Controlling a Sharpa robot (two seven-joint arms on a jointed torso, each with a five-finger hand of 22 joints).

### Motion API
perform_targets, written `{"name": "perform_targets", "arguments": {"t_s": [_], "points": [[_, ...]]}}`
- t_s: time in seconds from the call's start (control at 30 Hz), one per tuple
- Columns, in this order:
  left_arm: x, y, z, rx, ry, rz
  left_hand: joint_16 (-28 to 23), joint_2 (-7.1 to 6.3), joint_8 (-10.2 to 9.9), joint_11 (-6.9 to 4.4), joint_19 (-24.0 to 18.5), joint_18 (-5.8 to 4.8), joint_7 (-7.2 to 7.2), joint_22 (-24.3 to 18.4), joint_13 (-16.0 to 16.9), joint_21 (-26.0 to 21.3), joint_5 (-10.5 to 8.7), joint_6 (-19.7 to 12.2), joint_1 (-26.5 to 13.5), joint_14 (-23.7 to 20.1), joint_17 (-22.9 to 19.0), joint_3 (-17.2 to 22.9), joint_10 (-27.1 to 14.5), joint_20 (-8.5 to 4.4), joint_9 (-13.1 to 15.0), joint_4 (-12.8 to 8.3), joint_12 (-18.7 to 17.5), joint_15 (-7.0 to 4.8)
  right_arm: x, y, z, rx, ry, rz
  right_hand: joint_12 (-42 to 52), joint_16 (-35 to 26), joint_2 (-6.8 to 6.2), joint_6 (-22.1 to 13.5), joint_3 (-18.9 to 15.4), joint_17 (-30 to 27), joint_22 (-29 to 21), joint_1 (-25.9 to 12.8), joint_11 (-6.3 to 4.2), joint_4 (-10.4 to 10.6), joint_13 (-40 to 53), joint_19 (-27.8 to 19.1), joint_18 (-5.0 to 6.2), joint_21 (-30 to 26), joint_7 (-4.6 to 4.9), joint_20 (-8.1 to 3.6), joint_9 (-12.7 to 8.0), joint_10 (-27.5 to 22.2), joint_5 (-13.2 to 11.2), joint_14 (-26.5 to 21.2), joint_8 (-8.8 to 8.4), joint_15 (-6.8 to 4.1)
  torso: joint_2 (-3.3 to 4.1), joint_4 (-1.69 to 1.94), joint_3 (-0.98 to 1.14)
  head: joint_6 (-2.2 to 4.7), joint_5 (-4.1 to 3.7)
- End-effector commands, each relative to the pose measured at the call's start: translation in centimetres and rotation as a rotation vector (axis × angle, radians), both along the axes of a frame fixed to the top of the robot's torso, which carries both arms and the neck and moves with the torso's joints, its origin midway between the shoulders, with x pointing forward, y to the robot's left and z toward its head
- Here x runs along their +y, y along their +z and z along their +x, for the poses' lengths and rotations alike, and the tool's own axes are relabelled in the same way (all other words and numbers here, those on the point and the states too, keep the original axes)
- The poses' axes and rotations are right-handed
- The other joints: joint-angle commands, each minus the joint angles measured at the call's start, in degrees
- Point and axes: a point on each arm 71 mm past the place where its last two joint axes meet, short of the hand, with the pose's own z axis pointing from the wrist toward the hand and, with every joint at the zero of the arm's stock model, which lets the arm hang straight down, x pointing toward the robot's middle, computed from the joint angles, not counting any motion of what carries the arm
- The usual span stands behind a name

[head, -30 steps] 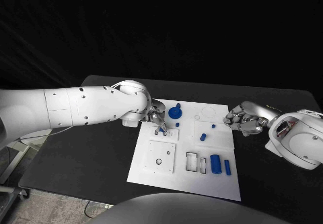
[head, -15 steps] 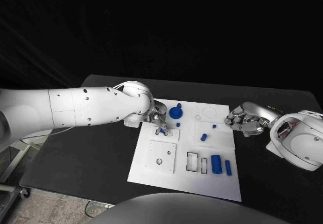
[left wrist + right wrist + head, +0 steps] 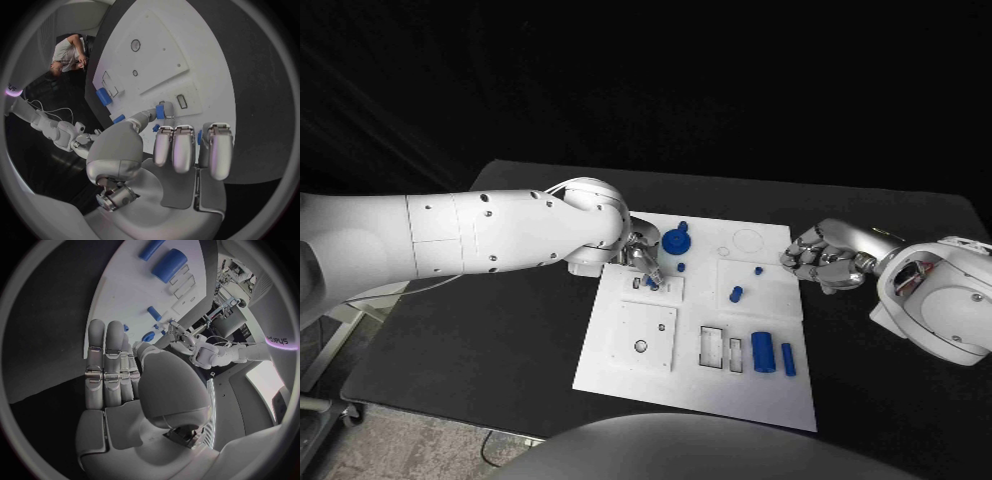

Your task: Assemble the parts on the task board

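Note:
The white task board [image 3: 661, 375] lies mid-table. My left hand [image 3: 638, 252] reaches over its far left corner and pinches a small blue part [image 3: 651, 283] between thumb and a finger, right at the little slots [image 3: 678, 289] of a raised plate. In the left wrist view the blue part [image 3: 160, 111] sits at the fingertips, close to a rectangular slot [image 3: 181, 101]. My right hand [image 3: 822, 257] hovers beside the board's right edge, fingers curled in, holding nothing. A blue round part [image 3: 676, 240], small blue pegs [image 3: 734, 294] and two blue cylinders [image 3: 762, 351] rest on the board.
A square plate with a round hole [image 3: 646, 336] and two rectangular recesses [image 3: 721, 348] take up the board's near half. Black table [image 3: 473, 340] surrounds the board on all sides. The right wrist view shows the cylinders [image 3: 170, 265] and my left hand [image 3: 178, 332] beyond.
My left arm has shifted slightly right, the pinched blue part staying at the slots. The right hand has not moved.

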Motion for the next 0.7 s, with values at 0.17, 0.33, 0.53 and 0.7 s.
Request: {"name": "perform_targets", "arguments": {"t_s": [0.17,0.33,0.53,0.7], "points": [[-0.20,-0.48,-0.28,0.023,0.015,-0.028,-0.2,0.62,-0.1,-0.31,6.0,-0.85,-1.30,15.1,12.1,0.1,-0.15,1.5,0.2,4.9,13.2,0.6,1.6,-0.21,0.1,-0.1,-0.4,-0.29,-0.19,-0.18,-0.02,0.011,-0.008,-0.016,-0.4,-0.2,-0.06,-0.3,0.3,0.1,-0.1,0.7,0.08,0.0,-0.1,0.4,0.64,-0.3,0.04,0.16,0.1,0.4,0.4,0.4,-0.18,0.11,0.01,0.02,-0.01,0.01,-0.10],[-0.23,-0.66,-0.43,0.028,0.011,-0.026,-0.3,0.68,-0.1,-0.31,6.0,-0.85,-1.30,15.1,12.1,0.1,-0.15,1.5,0.2,4.9,13.2,0.6,1.6,-0.21,0.1,-0.2,-0.4,-0.29,-0.29,-0.23,-0.04,0.016,-0.012,-0.021,-0.4,-0.3,-0.07,-0.4,0.3,0.1,-0.1,0.7,0.10,-0.1,-0.2,0.4,0.64,-0.3,0.06,0.16,0.1,0.4,0.4,0.4,-0.20,0.13,-0.01,0.02,0.00,0.01,-0.07],[-0.01,-0.72,-0.54,0.028,0.011,-0.022,-0.4,0.73,-0.2,-0.31,6.0,-0.85,-1.29,15.1,12.1,0.1,-0.13,1.5,0.3,4.9,13.2,0.8,1.5,-0.20,0.1,-0.3,-0.5,-0.29,-0.35,-0.31,-0.02,0.021,-0.015,-0.027,-0.5,-0.3,-0.07,-0.5,0.4,0.1,-0.1,0.8,0.12,-0.1,-0.3,0.4,0.63,-0.4,0.10,0.17,0.1,0.4,0.5,0.3,-0.24,0.14,-0.03,0.02,0.01,0.01,-0.05],[0.20,-0.75,-0.55,0.025,0.013,-0.019,-0.5,0.75,-0.2,-0.31,6.0,-0.85,-1.29,15.1,12.0,0.1,-0.13,1.5,0.4,4.8,13.1,0.9,1.4,-0.20,0.1,-0.4,-0.6,-0.29,-0.35,-0.39,-0.02,0.026,-0.017,-0.031,-0.6,-0.4,-0.03,-0.5,0.5,0.1,-0.1,0.8,0.14,-0.2,-0.4,0.4,0.63,-0.4,0.12,0.18,0.1,0.3,0.6,0.3,-0.27,0.16,-0.04,0.03,0.01,0.01,0.03]]}}
